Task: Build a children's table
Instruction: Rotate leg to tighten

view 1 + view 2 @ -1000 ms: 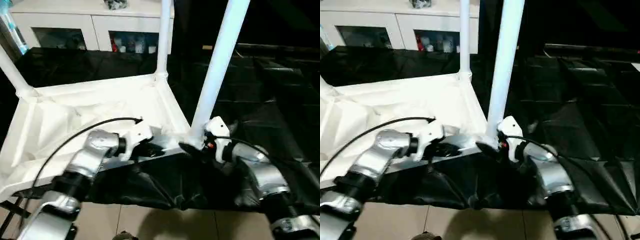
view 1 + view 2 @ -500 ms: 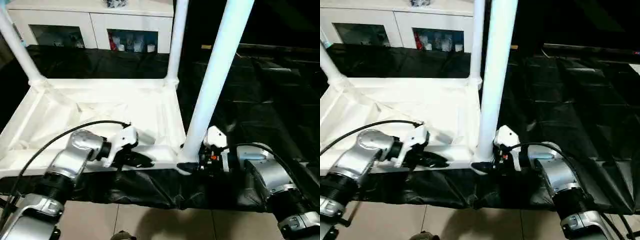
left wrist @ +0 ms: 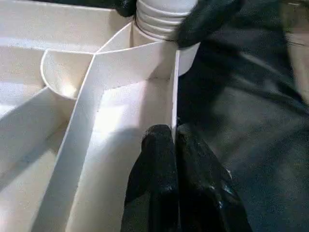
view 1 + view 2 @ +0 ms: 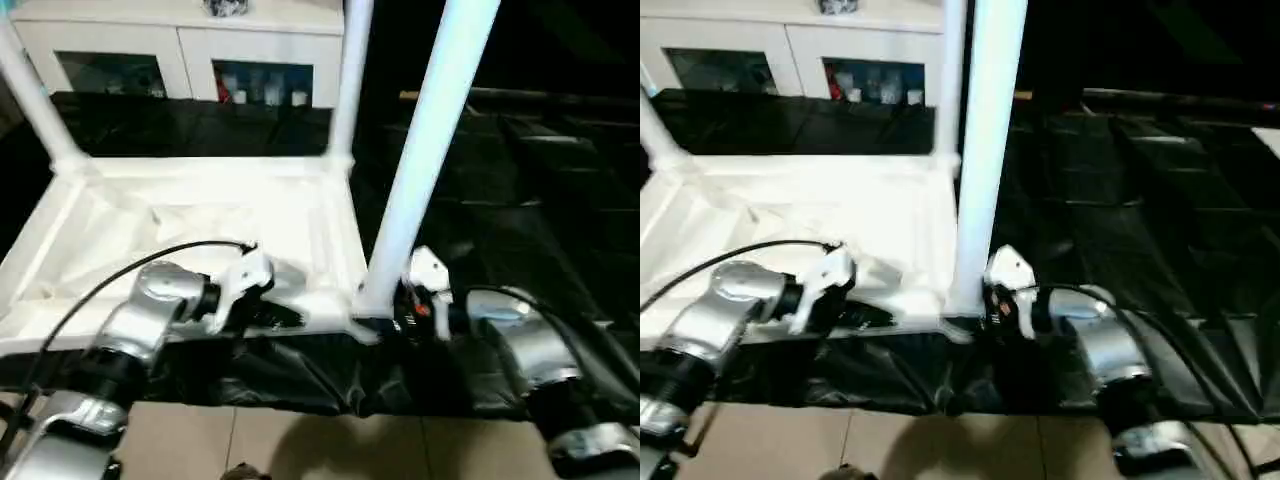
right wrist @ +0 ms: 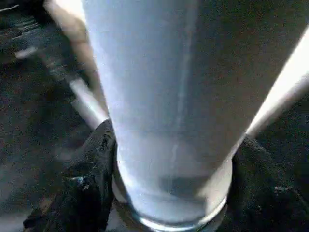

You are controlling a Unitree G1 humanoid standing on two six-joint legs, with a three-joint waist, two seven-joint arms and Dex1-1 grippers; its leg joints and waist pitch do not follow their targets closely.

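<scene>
No text, label, brand, number or sign can be read anywhere in these pictures (the small items behind the far cabinet's (image 4: 180,45) glass doors are too blurred).

We note a black sheet (image 4: 560,180) spread over the work surface, creased in squarish folds, its near edge hanging in loose wrinkles. Below that edge, a strip of pale tiled floor (image 4: 300,440) with a faint grout line. Along the back stands a white cabinet (image 4: 190,45) with glass doors; behind the panes we make out small red and white items, too small to name. A dark object sits on the cabinet top. The far right lies in deep shadow.
</scene>
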